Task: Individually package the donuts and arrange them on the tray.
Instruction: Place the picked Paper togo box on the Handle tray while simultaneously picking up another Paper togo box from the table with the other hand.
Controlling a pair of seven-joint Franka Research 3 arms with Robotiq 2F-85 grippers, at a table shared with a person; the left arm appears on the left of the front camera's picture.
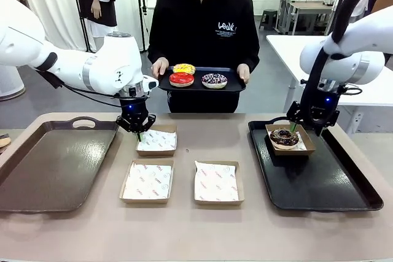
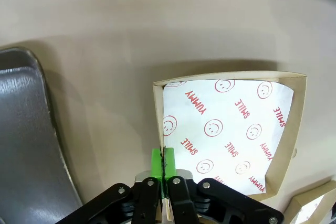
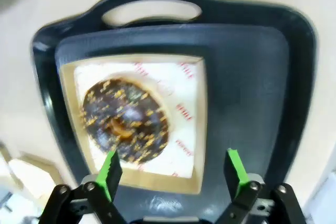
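Left gripper [image 1: 139, 131] pinched shut on left wall of lined box [image 1: 157, 141] (thin card, may buckle if dragged). Box body lay toward 3 o'clock from fingertips in front view. Right gripper [image 1: 306, 129] spread wide, holding nothing, poised over chocolate donut [image 1: 284, 137], which sat in carton [image 1: 307, 147] on black tray [image 1: 325, 182]. Yellow donut [image 1: 183, 69], red donut [image 1: 181, 79] and sprinkled donut [image 1: 214, 80] lay unboxed on person's tray [image 1: 202, 88], at 12 o'clock beyond held box; left arm nearer. Spare boxes [image 1: 147, 180] at 6 o'clock, empty.
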